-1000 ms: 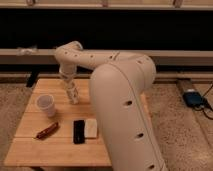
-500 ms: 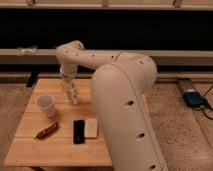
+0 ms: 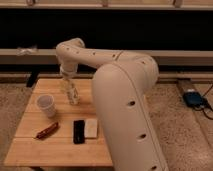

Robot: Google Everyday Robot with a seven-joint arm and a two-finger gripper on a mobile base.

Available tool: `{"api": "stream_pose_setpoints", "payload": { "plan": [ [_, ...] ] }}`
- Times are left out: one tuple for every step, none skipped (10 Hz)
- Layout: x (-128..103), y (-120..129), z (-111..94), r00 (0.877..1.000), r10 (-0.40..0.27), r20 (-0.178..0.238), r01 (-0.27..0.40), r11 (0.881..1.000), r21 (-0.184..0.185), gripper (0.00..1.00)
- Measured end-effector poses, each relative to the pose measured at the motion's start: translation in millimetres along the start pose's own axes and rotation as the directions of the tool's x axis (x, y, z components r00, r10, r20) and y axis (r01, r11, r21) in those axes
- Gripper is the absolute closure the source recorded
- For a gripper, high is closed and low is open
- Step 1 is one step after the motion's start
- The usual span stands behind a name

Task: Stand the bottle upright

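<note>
Near table's (image 3: pixel 30 150) back edge, gripper (image 3: pixel 69 86) over tilted bottle (image 3: pixel 73 94), jaws' state unclear, cup (image 3: pixel 46 105) apart.

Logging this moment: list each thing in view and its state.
gripper: over the table's back, at the bottle's top
bottle: nearly upright, slightly tilted
paper cup: upright, open end up
black block: lying flat
white block: lying flat
reddish object: lying flat

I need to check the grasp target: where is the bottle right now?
In the camera view, the bottle stands near the wooden table's back middle, right of the paper cup, directly beneath the gripper.
</note>
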Motion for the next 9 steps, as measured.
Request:
{"api": "stream_pose_setpoints", "payload": {
  "plan": [
    [-1.7,0.9,-1.2,1.0,-0.003,0.013,0.003,1.0,0.004,0.27],
    [-3.5,1.9,-2.6,1.0,-0.01,0.028,0.01,1.0,0.013,0.27],
    [-7.8,4.2,-4.6,0.999,-0.016,0.043,0.015,1.0,0.023,0.27],
    [-10.8,5.5,-7.0,0.999,-0.02,0.051,0.018,0.999,0.031,0.27],
    [-12.7,6.0,-9.1,0.998,-0.031,0.052,0.029,0.999,0.041,0.27],
    [-15.7,6.5,-11.6,0.998,-0.043,0.05,0.04,0.998,0.054,0.27],
    [-18.9,7.6,-13.0,0.998,-0.041,0.052,0.038,0.998,0.056,0.27],
    [-18.3,7.0,-12.6,0.998,-0.042,0.052,0.039,0.998,0.057,0.27],
    [-16.7,5.8,-10.9,0.998,-0.044,0.052,0.041,0.997,0.059,0.27]
  ]
}}
